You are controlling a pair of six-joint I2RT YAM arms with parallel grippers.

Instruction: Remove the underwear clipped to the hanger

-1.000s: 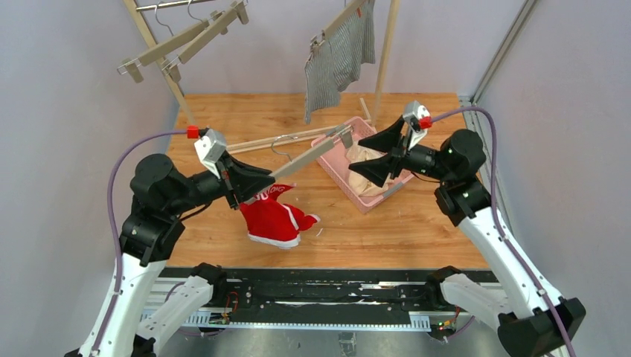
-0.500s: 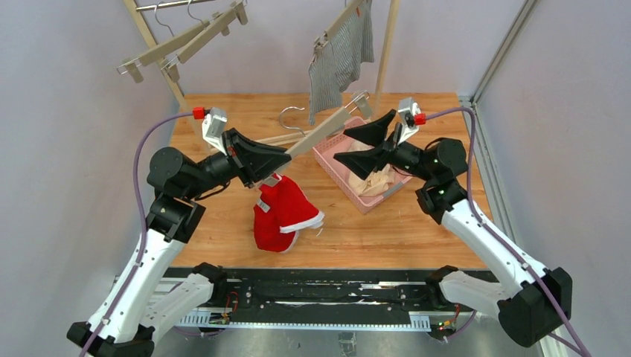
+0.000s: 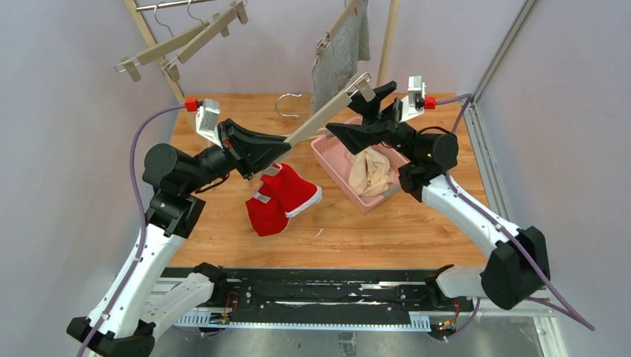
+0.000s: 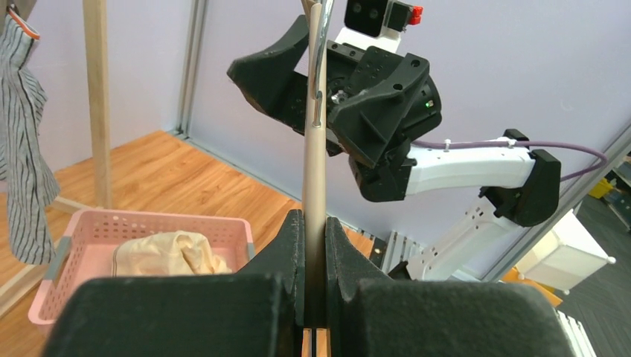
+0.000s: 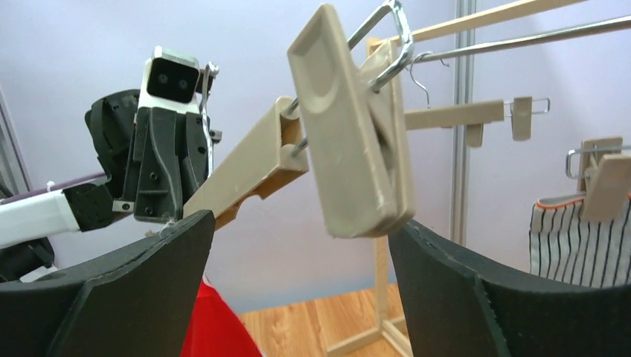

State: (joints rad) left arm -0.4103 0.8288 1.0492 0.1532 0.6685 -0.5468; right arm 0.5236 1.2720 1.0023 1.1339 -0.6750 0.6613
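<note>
My left gripper [image 3: 257, 158] is shut on the bar of a beige wooden clip hanger [image 3: 320, 119] and holds it slanting up to the right; the wrist view shows its fingers [image 4: 294, 245] clamped on the bar [image 4: 315, 186]. The red underwear [image 3: 281, 199] hangs from the hanger's near clip, below that gripper. My right gripper [image 3: 363, 113] is open around the hanger's far clip [image 5: 357, 126], which is closed and holds nothing. The cream underwear [image 3: 370, 171] lies in the pink basket [image 3: 327, 152]. The striped underwear [image 3: 338, 52] hangs clipped on the rack.
A wooden rack stands at the back, with its post [image 3: 387, 37] beside the striped underwear. Two bare clip hangers [image 3: 178, 41] hang at its left end. The basket also shows in the left wrist view [image 4: 149, 223].
My left gripper has lifted the hanger and the red underwear up and toward the back. My right gripper has moved up and left from the basket, so its open jaws are around the far clip.
</note>
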